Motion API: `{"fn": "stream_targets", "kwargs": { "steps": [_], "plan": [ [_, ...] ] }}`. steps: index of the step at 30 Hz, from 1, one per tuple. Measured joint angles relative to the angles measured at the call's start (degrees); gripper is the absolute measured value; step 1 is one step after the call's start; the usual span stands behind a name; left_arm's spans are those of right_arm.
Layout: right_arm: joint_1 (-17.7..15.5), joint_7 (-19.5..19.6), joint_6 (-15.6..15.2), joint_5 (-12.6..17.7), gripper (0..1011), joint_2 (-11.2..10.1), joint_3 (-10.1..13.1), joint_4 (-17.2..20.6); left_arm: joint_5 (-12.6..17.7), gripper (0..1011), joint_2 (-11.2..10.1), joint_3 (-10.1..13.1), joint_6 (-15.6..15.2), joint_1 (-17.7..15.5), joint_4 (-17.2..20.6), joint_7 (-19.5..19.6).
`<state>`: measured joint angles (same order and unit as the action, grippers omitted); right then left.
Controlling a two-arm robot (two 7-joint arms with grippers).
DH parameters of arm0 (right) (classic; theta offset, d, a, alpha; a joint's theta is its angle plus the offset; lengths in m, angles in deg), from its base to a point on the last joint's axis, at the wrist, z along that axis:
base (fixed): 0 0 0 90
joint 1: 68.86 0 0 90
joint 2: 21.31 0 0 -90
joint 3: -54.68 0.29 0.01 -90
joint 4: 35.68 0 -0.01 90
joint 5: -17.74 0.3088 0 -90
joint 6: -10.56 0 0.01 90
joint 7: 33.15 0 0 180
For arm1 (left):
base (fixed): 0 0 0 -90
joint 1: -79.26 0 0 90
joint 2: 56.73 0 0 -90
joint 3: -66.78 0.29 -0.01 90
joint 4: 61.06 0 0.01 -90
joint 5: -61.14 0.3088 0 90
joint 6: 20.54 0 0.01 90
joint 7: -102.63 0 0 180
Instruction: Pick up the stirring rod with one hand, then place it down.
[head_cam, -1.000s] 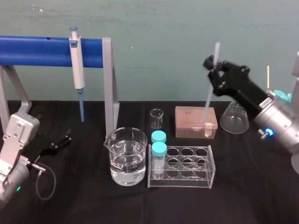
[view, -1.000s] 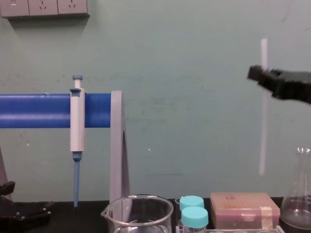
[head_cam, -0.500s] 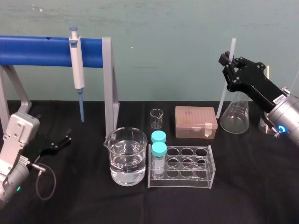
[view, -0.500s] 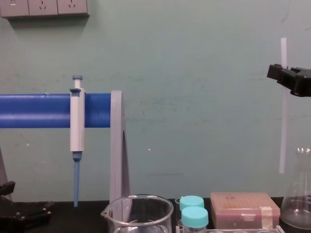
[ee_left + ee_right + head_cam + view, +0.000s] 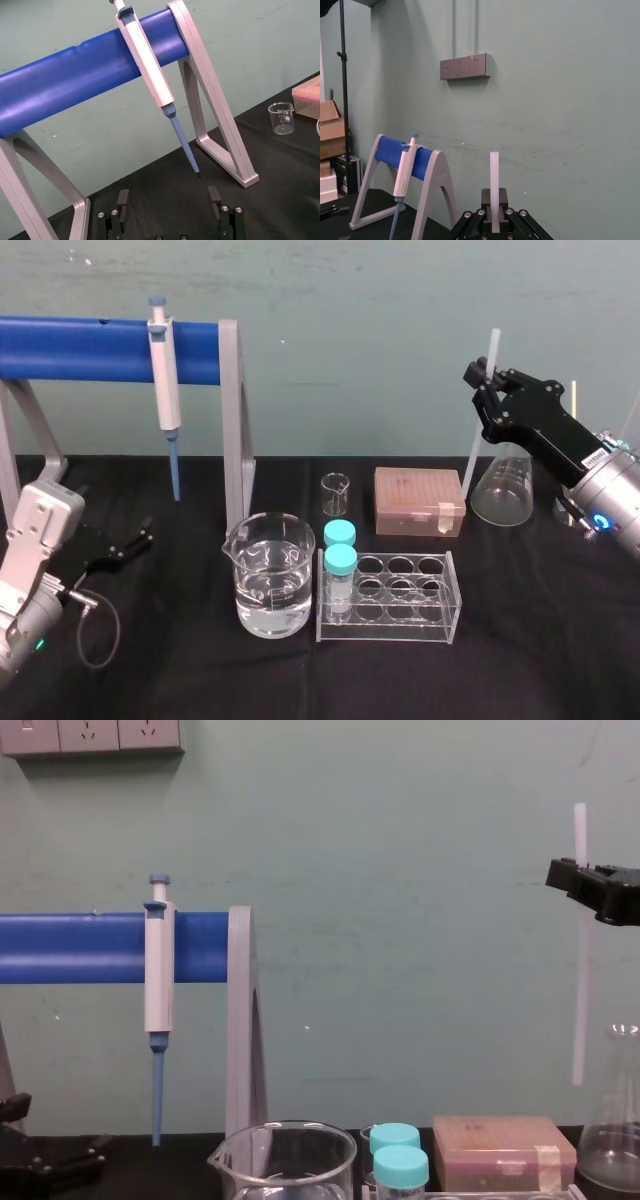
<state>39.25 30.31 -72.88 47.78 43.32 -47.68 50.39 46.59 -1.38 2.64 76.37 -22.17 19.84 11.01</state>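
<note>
Stirring rod (image 5: 474,445) hangs nearly upright beside the flask (image 5: 503,490), clamped in our right gripper (image 5: 484,380); we should lower it gently onto bare surface (image 5: 520,640). Left gripper (image 5: 130,543) lies parked, fingers spread.

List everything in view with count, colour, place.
stirring rod: 1, white, held upright, back right
stand: 1, blue and grey, back left
pipette: 1, white and blue, on stand
large beaker: 1, clear, liquid inside, front centre
small beaker: 1, clear, behind it
rack: 1, clear, right of large beaker
vials: 2, teal caps, in rack
box: 1, pinkish, behind rack
flask: 1, clear, back right
table: 1, black
left gripper: 1, black, open, left
right gripper: 1, black, shut on stirring rod
</note>
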Motion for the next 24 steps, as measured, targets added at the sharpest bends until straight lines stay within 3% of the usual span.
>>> {"fn": "stream_targets", "kwargs": {
  "steps": [24],
  "plan": [
    [-0.4, -0.1, -0.2, 0.0, 70, 0.0, -0.2, 0.2, 0.0, 1000, 0.0, 0.0, 0.0, 0.0, 0.0, 0.0]
  ]
}}
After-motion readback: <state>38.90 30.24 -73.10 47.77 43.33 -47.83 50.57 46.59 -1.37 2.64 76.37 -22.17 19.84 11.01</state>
